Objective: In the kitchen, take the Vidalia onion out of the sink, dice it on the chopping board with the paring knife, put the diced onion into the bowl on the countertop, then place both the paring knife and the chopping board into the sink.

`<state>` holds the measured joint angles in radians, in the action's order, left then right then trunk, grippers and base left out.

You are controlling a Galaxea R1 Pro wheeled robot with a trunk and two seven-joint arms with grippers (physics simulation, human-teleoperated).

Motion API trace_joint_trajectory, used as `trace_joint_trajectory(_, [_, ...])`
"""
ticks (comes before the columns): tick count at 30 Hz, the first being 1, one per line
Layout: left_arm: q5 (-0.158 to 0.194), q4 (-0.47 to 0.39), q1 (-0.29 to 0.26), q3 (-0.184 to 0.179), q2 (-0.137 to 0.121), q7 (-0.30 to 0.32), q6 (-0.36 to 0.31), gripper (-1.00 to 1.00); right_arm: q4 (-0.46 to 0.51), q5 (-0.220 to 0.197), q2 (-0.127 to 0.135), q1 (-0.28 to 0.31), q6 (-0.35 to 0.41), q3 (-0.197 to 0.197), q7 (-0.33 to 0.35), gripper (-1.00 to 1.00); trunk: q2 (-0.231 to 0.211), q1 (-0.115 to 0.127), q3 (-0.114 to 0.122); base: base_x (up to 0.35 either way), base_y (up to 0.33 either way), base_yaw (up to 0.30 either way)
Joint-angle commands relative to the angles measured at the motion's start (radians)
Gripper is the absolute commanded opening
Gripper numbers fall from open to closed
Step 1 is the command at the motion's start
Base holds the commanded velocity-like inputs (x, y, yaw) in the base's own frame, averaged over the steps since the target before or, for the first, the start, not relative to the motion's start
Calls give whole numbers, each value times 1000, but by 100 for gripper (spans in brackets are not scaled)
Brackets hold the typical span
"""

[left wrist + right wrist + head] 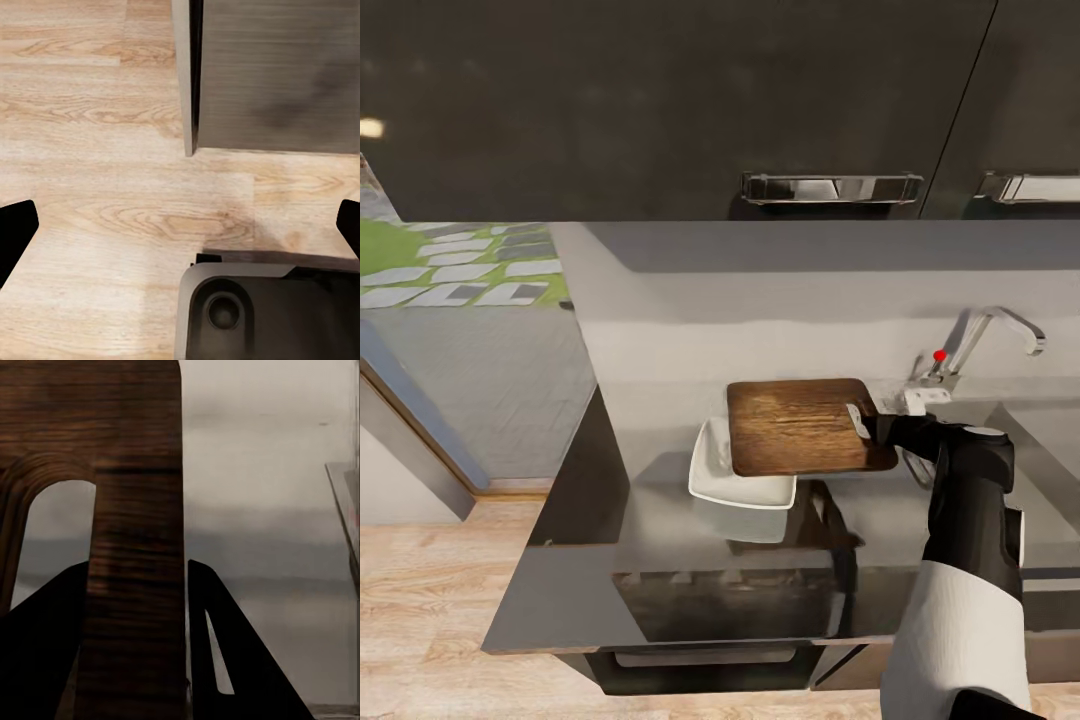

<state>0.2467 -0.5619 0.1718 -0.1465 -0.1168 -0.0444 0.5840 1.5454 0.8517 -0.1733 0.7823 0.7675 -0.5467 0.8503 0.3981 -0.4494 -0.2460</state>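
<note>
Head view gives me the right gripper [865, 420] clamped on the near-sink edge of the chopping board [805, 427], which I have lifted off the countertop [660, 520] and am holding roughly level, slightly tilted. The board covers most of the white square bowl [720, 470] beneath it; I see only the bowl's left and front flared rim, so I cannot tell what lies inside. The sink [1050, 440] is cut off at the frame's right edge and partly blocked by my forearm; only a strip of grey basin and the chrome tap [990, 335] with its red knob [939, 354] are clear. A small white shape sits at the tap's base, too small to identify.

The board is dark brown wood with visible grain, rounded corners and a cut-out handle slot at the gripped end. In the right wrist view, the handle bar [135, 547] runs between my two dark fingers [225, 652], closed on the wood from either side.

In the left wrist view, the left gripper [180, 225] hangs over pale wooden floor [112, 210] beside a grey cabinet panel [277, 75], fingertips spread wide with nothing between them; the robot's dark base [262, 315] shows below.
</note>
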Motion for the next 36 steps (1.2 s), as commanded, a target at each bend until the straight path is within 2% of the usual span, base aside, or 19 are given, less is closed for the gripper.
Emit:
trace_joint_trajectory(1, [9, -1, 0, -8, -2, -5, 2, 100, -2, 4, -1, 2, -3, -8, 9, -100, 2, -1, -2, 0, 0, 0])
trace_joint_trajectory(3, [9, 0, 0, -9, -1, -5, 2, 100, -11, 3, -1, 2, -35, -20, -1, -100, 2, -1, -2, 0, 0, 0])
trace_joint_trajectory(4, [9, 0, 0, -9, -1, -5, 2, 100, -19, 3, -1, 2, -56, -40, -8, -100, 2, -1, -2, 0, 0, 0])
trace_joint_trajectory(6, [10, 1, 0, -10, -1, -5, 2, 100, -44, 2, -1, 2, -146, -149, -22, -100, 2, -1, -2, 0, 0, 0])
trace_joint_trajectory(7, [10, 3, 0, -10, -1, -4, 2, 100, -50, 2, -1, 2, -183, -190, -24, -100, 2, -1, -2, 0, 0, 0])
trace_joint_trajectory(10, [10, 11, 0, -9, -1, -5, 2, 100, -55, 1, -1, 2, -217, -234, -26, -100, 2, -1, -2, 0, 0, 0])
trace_joint_trajectory(12, [10, 12, 0, -9, 1, -5, 2, 100, -56, 1, -1, 2, -222, -255, -26, -100, 2, -1, -2, 0, -7, 0])
trace_joint_trajectory(15, [10, 18, 0, -8, 6, -5, 2, 100, -55, 1, -1, 2, -225, -308, -26, -100, 2, -1, -2, 50, -132, 0])
trace_joint_trajectory(19, [9, 42, -2, -8, 6, -5, 2, 100, -54, 2, -1, 2, -226, -319, -25, -100, 2, -1, -2, 78, -223, 0])
trace_joint_trajectory(27, [9, 53, -2, -8, 6, -5, 3, 100, -54, 1, -1, 2, -226, -318, -40, -100, 2, -1, -2, -8, -245, 0])
trace_joint_trajectory(32, [9, 53, -2, -8, 6, -5, 4, 100, -55, -3, -1, 2, -226, -317, -144, -100, 2, -1, -2, -211, -246, 0])
trace_joint_trajectory(34, [9, 53, -2, -8, 6, -5, 4, 100, -56, -15, -1, 2, -226, -317, -206, -100, 2, -1, -2, -126, -270, 0])
trace_joint_trajectory(36, [9, 53, -2, -8, 6, -5, 4, 100, -57, -43, -1, 2, -226, -317, -287, -100, 2, -1, -2, -104, -274, 0])
